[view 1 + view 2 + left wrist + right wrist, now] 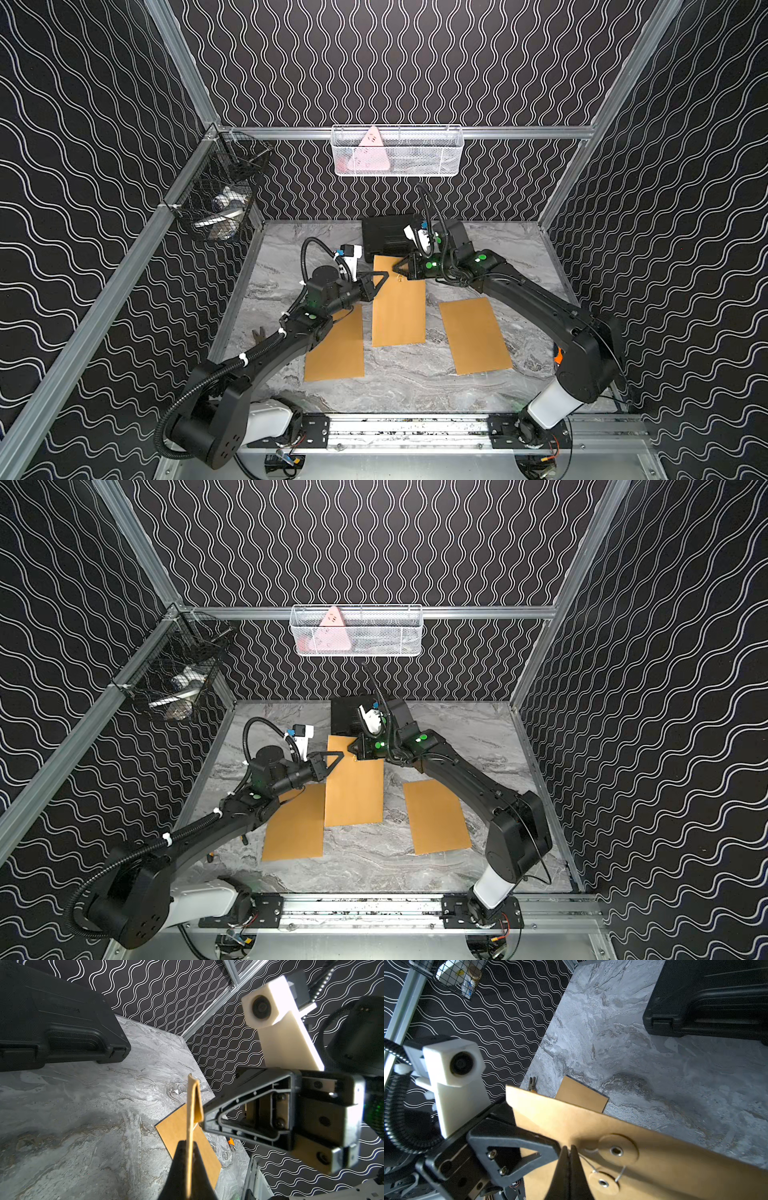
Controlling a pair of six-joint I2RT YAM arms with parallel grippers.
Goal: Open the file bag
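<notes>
A black case [384, 239] stands just behind the file bag [398, 309], which is held up over mid-table [528, 245] between a left envelope [336, 353] and a right envelope [476, 336]. Both arms reach inward to the bag's far end. The left gripper [383, 277] is clamped on its left edge, and the right gripper [395, 271] is closed on its string [588, 1164].

Both top views: mounted high over the near rail [415, 430], side by side, tilted down toward the back wall [395, 62]. Wide and distant; the whole table [415, 386] fits, framing shifted slightly sideways between them.

Left wrist view: sits right behind the left gripper [190, 1145], well above the table, facing the right wrist camera [262, 1007].

Right wrist view: tight behind the right gripper [568, 1149], facing the left wrist camera [460, 1062].

Wrist views look at each other across the table's middle; shared: file bag [623, 1126], black case [62, 1022], table.
</notes>
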